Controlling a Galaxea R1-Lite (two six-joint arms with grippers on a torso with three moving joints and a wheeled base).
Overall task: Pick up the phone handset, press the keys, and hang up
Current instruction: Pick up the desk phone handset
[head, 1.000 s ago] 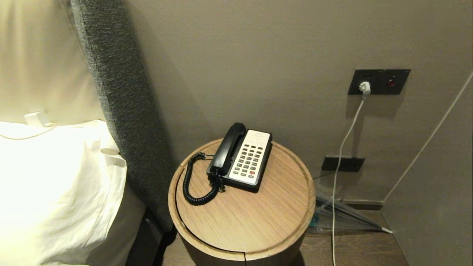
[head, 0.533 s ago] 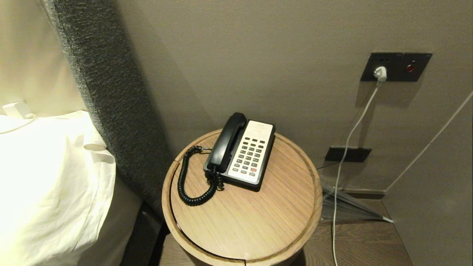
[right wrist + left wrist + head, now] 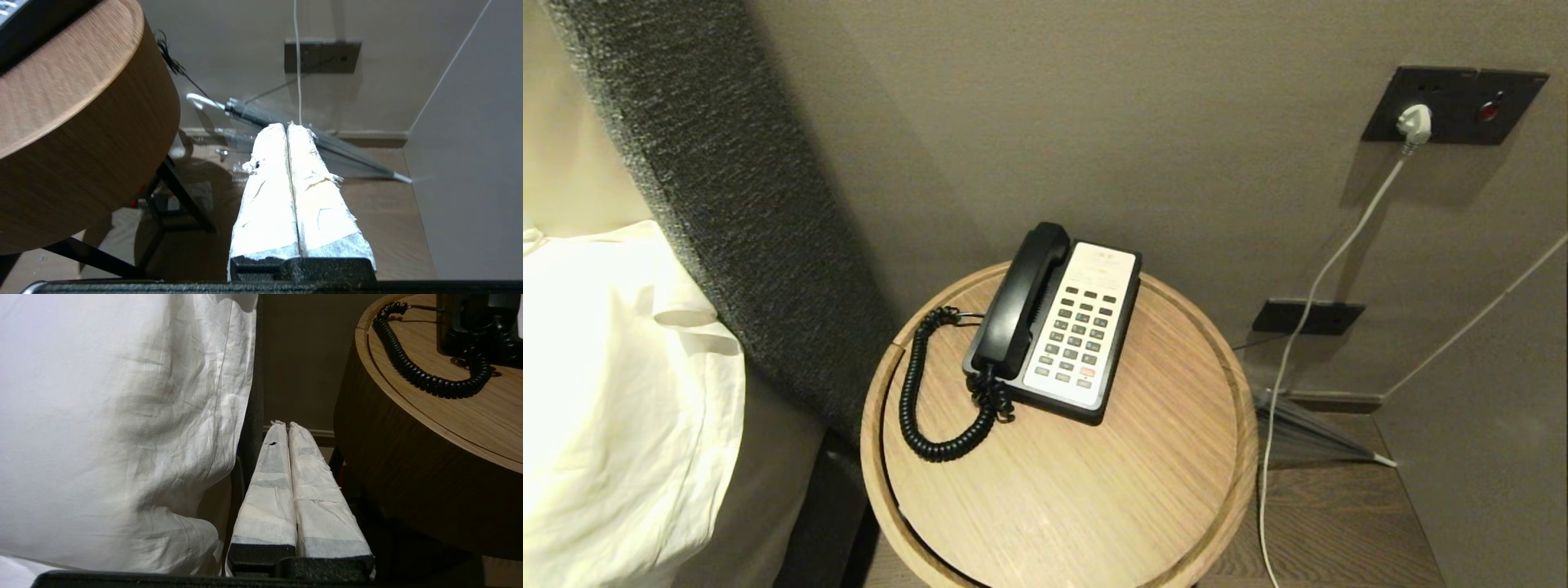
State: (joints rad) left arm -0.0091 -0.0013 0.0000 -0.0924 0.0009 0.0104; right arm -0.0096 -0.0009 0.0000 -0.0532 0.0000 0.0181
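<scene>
The long curved black plastic phone handset (image 3: 1016,304) lies cradled on the black-and-white phone base (image 3: 1078,333) on the round wooden desk (image 3: 1094,490). Left claw (image 3: 286,425) hangs closed and empty between white pillow (image 3: 122,416) and desk; right claw (image 3: 287,125), closed and empty, hangs above a folded umbrella (image 3: 347,151) on the floor.

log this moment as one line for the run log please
stage: approach, nothing grasped | phone handset: on phone base, round table | left gripper: shut, low beside table | right gripper: shut, low over floor

Head view: neither arm is in frame. The round side table (image 3: 1176,457) is cut off at the lower edge; its base is hidden. The keypad (image 3: 1078,339) legends are too small to read. The pillow (image 3: 605,392) runs off the left edge.
</scene>
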